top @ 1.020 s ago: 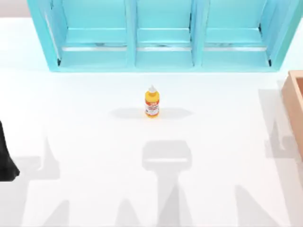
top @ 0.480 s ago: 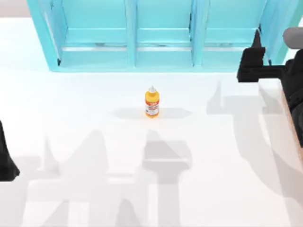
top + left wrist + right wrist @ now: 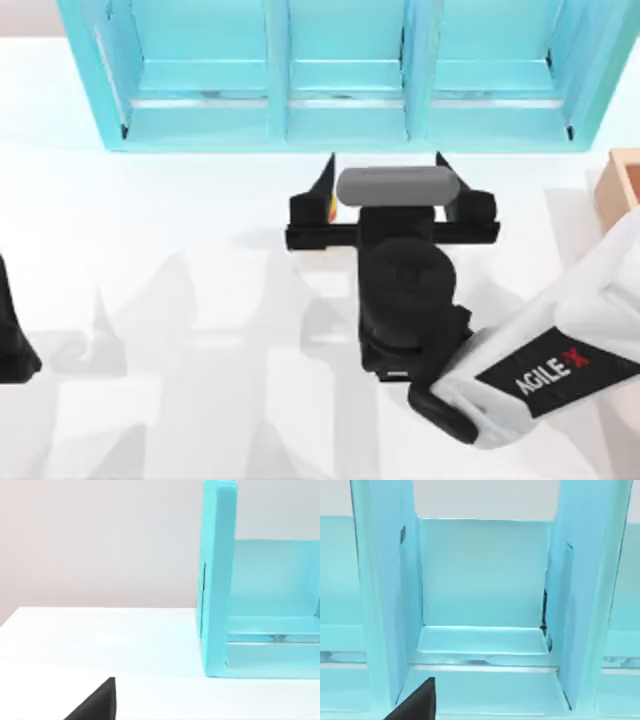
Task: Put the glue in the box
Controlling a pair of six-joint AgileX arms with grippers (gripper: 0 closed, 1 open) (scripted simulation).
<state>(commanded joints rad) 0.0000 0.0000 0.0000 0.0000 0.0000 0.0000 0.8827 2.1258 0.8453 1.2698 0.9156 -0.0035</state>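
Observation:
My right gripper [image 3: 385, 163] hangs over the middle of the table, open, its two black fingers spread wide and pointing toward the shelf. The glue [image 3: 329, 207] shows as a small orange sliver right beside the gripper's left finger [image 3: 324, 182]; the rest of it is hidden under the gripper body. It is not between the fingers' middle. The tan box [image 3: 624, 182] peeks in at the right edge of the table, partly covered by the right arm. My left gripper [image 3: 14, 345] stays parked at the left edge, with one dark fingertip [image 3: 95, 706] at the bottom of its wrist view.
A big teal three-compartment shelf unit [image 3: 345, 125] stands along the back of the table; its middle compartment [image 3: 482, 580] faces the right wrist camera. The white right arm [image 3: 545, 365] crosses the near right part of the table.
The right arm has swung in from the right edge to the table's middle and now covers most of the glue. The left arm has not moved.

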